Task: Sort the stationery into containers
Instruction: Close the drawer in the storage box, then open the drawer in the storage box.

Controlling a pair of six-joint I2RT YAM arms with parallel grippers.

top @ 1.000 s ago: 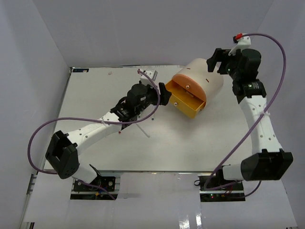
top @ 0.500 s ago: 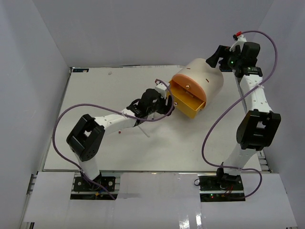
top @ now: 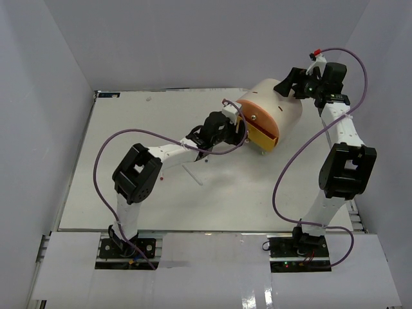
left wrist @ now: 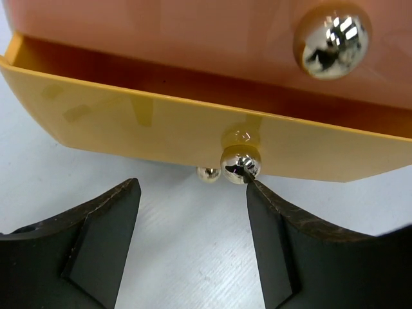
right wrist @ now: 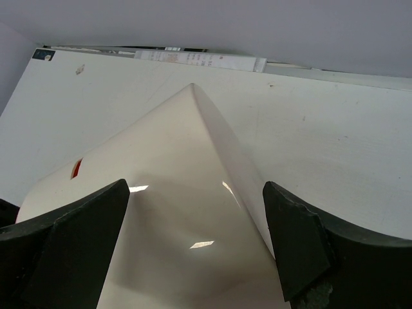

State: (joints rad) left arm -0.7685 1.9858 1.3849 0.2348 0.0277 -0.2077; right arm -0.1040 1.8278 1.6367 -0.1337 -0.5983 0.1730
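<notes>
Ahead of left fingers (left wrist: 283, 244), yellow drawer's knob (left wrist: 240, 165)

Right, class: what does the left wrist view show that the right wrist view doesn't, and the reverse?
Left wrist only: the yellow drawer pulled partly out, its silver knob, the orange-pink drawer above, the left gripper. Right wrist only: the organiser's cream body, the right gripper straddling it. Both: white table, jaws spread wide.
</notes>
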